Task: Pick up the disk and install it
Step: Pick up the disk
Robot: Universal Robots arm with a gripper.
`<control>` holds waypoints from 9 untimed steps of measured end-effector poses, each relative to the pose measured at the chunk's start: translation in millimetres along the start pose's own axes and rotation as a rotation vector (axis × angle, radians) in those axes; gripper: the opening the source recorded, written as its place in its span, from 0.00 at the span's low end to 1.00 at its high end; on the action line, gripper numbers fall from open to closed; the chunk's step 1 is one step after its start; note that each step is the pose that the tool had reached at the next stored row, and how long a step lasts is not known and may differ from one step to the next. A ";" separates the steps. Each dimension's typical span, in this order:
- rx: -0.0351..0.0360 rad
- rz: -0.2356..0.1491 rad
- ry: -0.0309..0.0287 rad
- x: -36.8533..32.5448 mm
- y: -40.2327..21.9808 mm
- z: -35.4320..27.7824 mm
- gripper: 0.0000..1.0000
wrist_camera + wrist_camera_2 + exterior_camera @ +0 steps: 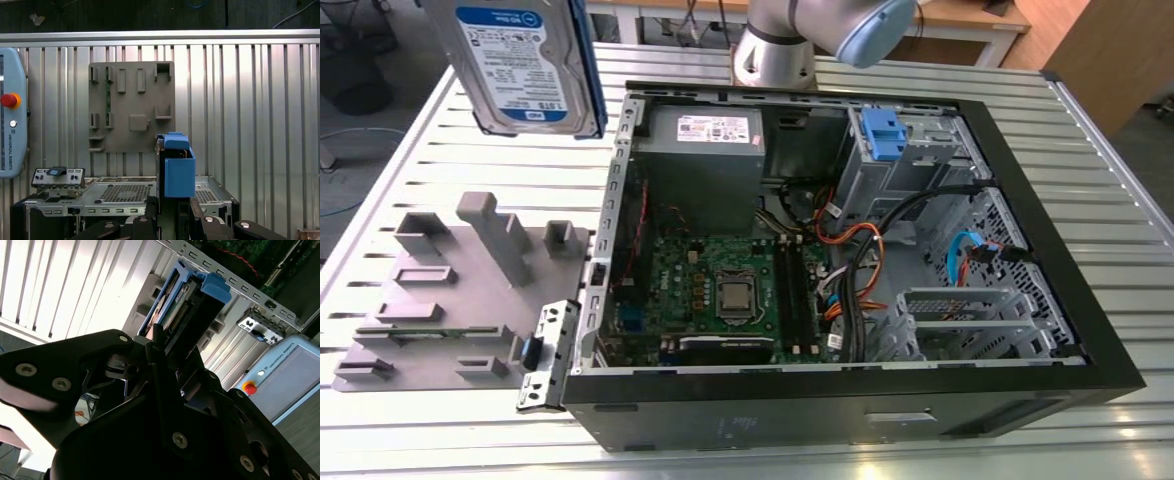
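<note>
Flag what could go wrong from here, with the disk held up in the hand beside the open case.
1. The hand grips the disk by one end, up above the slatted table. A slip would probably drop it onto metal.
2. Loose cables hang inside the open computer case beside the drive cage. They could snag the disk as it goes in.

The disk is silver metal framed in smooth blue plastic, the table ribbed pale metal.
</note>
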State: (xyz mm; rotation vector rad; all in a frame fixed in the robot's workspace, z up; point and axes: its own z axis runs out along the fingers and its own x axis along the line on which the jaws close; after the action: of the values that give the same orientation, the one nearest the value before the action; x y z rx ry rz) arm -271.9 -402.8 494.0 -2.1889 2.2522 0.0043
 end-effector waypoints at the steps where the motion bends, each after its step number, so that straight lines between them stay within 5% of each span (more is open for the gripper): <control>1: 0.0001 0.000 0.0000 -0.1 -2.6 0.0 0.35; 9: 0.0000 0.000 0.0000 -0.7 -23.0 0.2 0.35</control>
State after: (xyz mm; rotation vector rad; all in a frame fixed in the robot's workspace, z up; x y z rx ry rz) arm -248.8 -402.8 493.7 -2.1889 2.2521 0.0042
